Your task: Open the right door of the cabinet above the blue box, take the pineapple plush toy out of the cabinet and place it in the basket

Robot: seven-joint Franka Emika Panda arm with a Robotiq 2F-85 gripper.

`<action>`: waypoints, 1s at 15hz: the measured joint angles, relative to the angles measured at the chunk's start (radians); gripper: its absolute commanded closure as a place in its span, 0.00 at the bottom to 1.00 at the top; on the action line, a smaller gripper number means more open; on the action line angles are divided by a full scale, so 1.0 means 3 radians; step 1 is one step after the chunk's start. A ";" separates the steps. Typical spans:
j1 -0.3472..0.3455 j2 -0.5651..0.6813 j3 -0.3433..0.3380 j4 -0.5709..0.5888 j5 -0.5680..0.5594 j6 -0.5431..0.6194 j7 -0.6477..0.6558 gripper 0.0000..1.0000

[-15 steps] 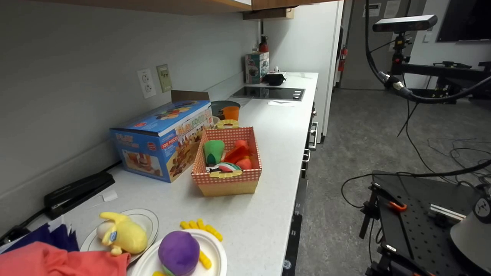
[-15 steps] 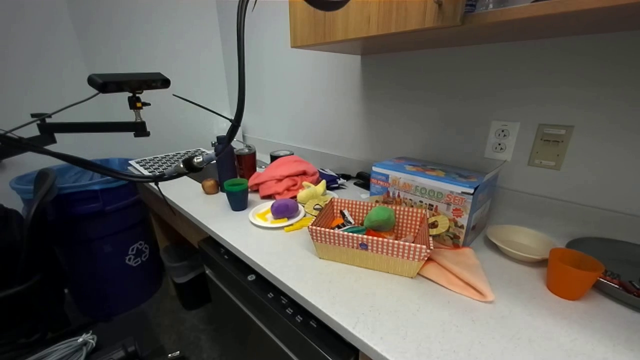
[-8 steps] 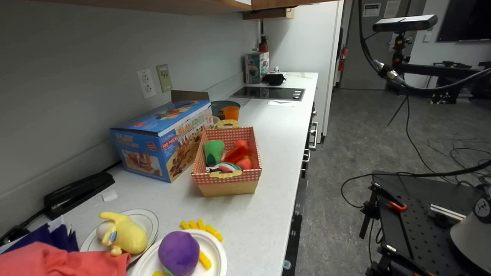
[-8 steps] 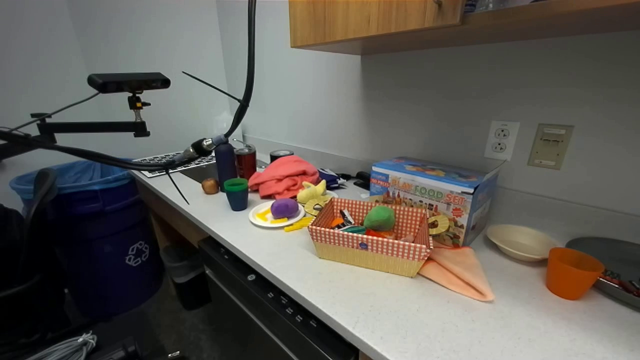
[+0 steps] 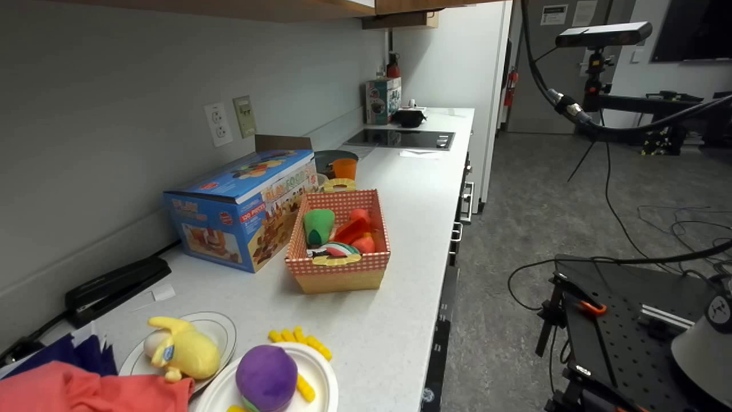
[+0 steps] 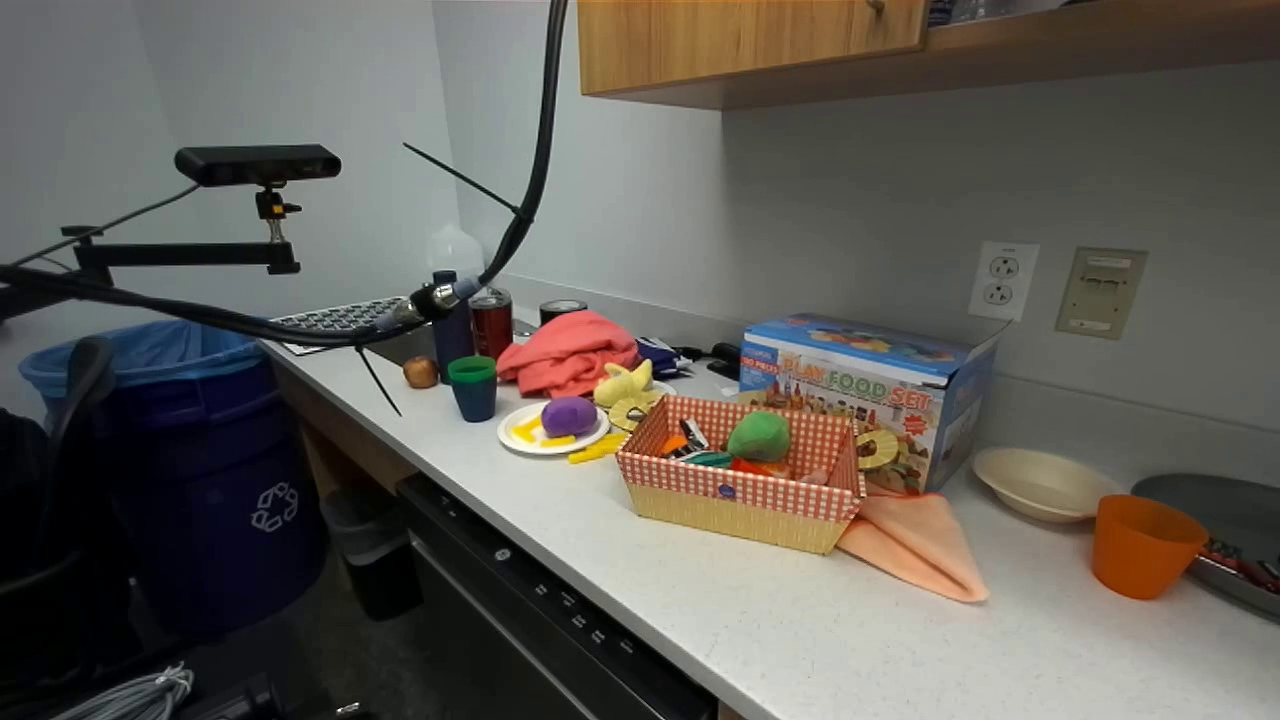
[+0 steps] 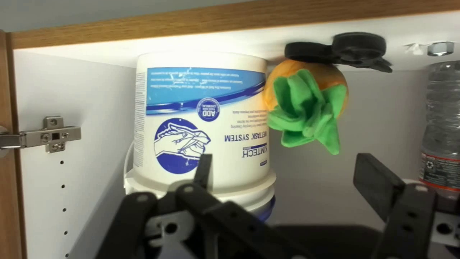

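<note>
The wrist view is upside down. It looks into the open tan cabinet (image 7: 215, 23), whose lower edge also shows in both exterior views (image 6: 750, 40) (image 5: 229, 7). The pineapple plush toy (image 7: 305, 104) lies on the cabinet floor, orange body behind, green crown facing me. My gripper (image 7: 284, 165) is open and empty in front of it; the toy is not between the fingers. The gripper is out of both exterior views. The blue box (image 6: 850, 370) (image 5: 209, 217) stands against the wall under the cabinet. The basket (image 6: 740, 510) (image 5: 343, 280) stands before it, holding several toys.
A white tub (image 7: 201, 144) stands beside the toy. A black object (image 7: 359, 46) lies against the toy's body. A clear bottle (image 7: 442, 126) and a hinge (image 7: 54, 135) are at the sides. The arm's cable (image 6: 520, 230) hangs over the counter.
The arm's cable has shifted, to the right in one exterior view and to the left in another. A dark round arm part at the cabinet door has left view. Counter objects have not moved.
</note>
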 measured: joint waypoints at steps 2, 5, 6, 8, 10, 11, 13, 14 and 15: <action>-0.0029 0.0042 -0.0008 0.0052 0.0004 0.0000 0.0000 0.00; -0.0035 0.0057 -0.0008 0.0074 0.0004 0.0000 0.0000 0.00; -0.0035 0.0057 -0.0008 0.0075 0.0004 0.0000 0.0000 0.00; -0.0035 0.0062 -0.0005 0.0066 0.0008 0.0000 0.0003 0.00; -0.0035 0.0093 0.0005 0.0075 0.0025 0.0000 0.0003 0.00; -0.0035 0.0121 0.0012 0.0087 0.0031 0.0000 0.0003 0.00; -0.0033 0.0182 0.0032 0.0133 0.0031 0.0000 0.0001 0.00; -0.0033 0.0215 0.0044 0.0168 0.0031 0.0000 0.0001 0.00; -0.0032 0.0248 0.0055 0.0212 0.0031 0.0000 0.0000 0.07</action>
